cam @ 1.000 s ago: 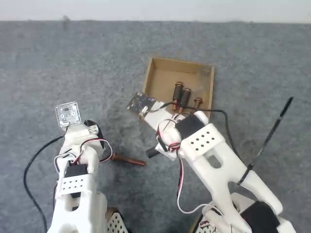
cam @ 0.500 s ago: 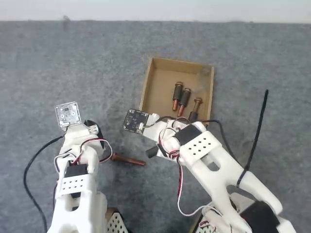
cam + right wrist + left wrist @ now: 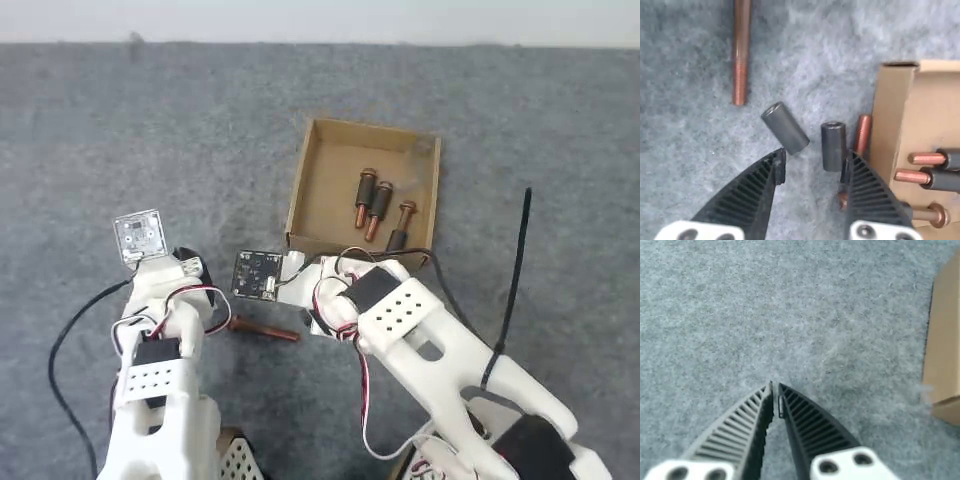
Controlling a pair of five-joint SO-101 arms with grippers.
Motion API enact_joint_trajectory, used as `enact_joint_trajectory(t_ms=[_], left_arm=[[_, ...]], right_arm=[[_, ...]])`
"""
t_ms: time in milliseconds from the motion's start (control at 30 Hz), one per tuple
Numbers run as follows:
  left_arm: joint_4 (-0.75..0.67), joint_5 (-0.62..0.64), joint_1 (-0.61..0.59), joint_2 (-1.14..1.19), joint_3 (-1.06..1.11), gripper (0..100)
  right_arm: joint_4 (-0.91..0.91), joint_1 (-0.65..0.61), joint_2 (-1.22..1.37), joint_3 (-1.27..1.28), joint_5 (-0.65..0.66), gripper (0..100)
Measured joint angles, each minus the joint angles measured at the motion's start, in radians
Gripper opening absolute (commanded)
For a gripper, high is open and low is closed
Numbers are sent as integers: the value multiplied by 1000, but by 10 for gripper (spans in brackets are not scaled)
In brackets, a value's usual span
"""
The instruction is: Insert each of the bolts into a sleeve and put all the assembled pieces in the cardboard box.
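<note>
High view: three assembled pieces (image 3: 378, 205) are seen in the cardboard box (image 3: 296, 195); the right arm (image 3: 400, 310) has been pulled back off it toward the loose bolt (image 3: 265, 331). Left wrist: left pincer (image 3: 775, 389) is clenched, empty, over bare tabletop (image 3: 790, 300). Right wrist: right pincer (image 3: 815, 159) is released, held over two sleeves (image 3: 785, 127) near the box; the next pick is judged imminent.

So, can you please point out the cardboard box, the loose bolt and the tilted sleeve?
cardboard box (image 3: 325, 205), high view, bare floor inside.
loose bolt (image 3: 741, 50), right wrist view, middle of its shank.
tilted sleeve (image 3: 785, 128), right wrist view, middle of its side.
</note>
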Motion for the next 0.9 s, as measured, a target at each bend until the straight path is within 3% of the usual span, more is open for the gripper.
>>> enact_joint_trajectory(t_ms=[567,733,900], left_arm=[[0,0,0,0,0,12],[0,0,0,0,0,12],[0,0,0,0,0,12]], right_arm=[[-84,66,115,0,78,172],[-149,68,180,0,81,102],[-184,74,253,-29,84,138]])
